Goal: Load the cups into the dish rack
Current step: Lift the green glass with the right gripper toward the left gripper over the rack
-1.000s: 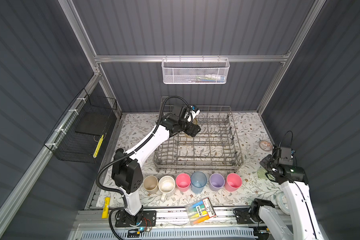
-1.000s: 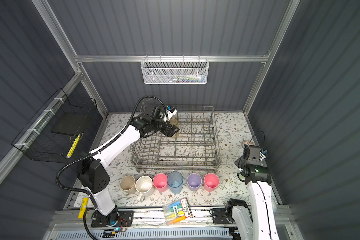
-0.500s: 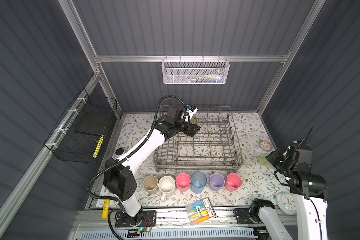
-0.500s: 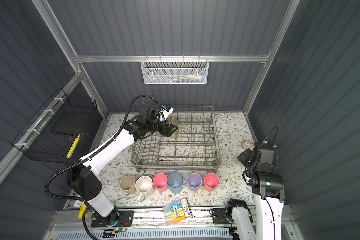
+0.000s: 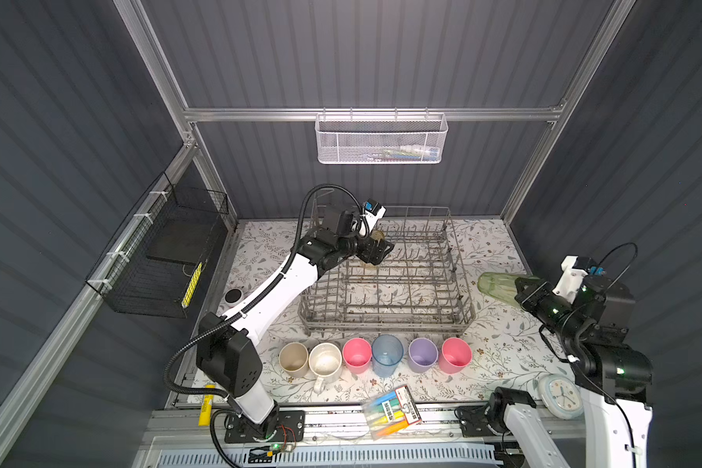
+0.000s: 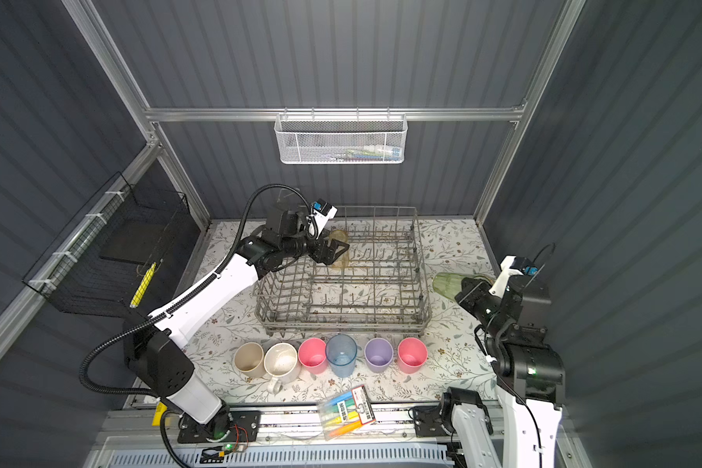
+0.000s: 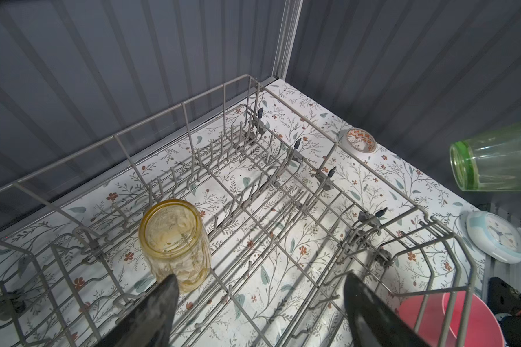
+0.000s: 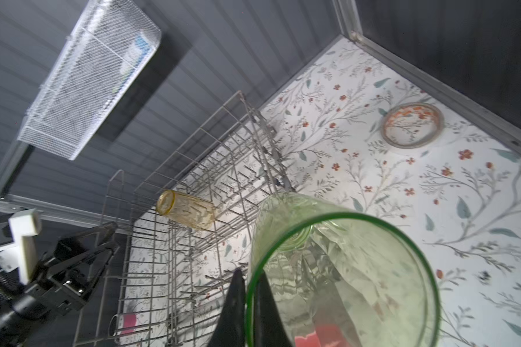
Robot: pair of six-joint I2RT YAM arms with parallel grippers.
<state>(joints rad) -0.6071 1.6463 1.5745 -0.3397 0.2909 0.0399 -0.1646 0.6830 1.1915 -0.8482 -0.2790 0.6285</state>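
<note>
The grey wire dish rack (image 5: 386,324) (image 6: 341,326) stands mid-table. An amber ribbed glass (image 5: 377,242) (image 6: 338,254) (image 7: 175,240) (image 8: 187,210) stands in its back part, near the middle. My left gripper (image 5: 375,254) (image 7: 260,279) hovers open just beside it, touching nothing. At the rack's right, my right gripper (image 5: 521,289) (image 8: 250,276) is shut on the rim of the green ribbed glass (image 5: 497,285) (image 6: 446,283) (image 8: 343,270), held on its side in the air. In front of the rack stand a beige tumbler (image 5: 294,356), cream mug (image 5: 325,360), pink (image 5: 356,354), blue (image 5: 386,354), lilac (image 5: 422,354) and pink (image 5: 455,354) cups.
A white mesh basket (image 5: 381,139) hangs on the back wall and a black wire basket (image 5: 159,259) on the left wall. A tape roll (image 8: 412,124) lies right of the rack. A clock (image 5: 560,395) and a marker pack (image 5: 390,411) sit at the front.
My right arm has lifted the green glass off the table and turned it toward the rack. The left gripper stays open by the amber glass, its arm shifted slightly.
</note>
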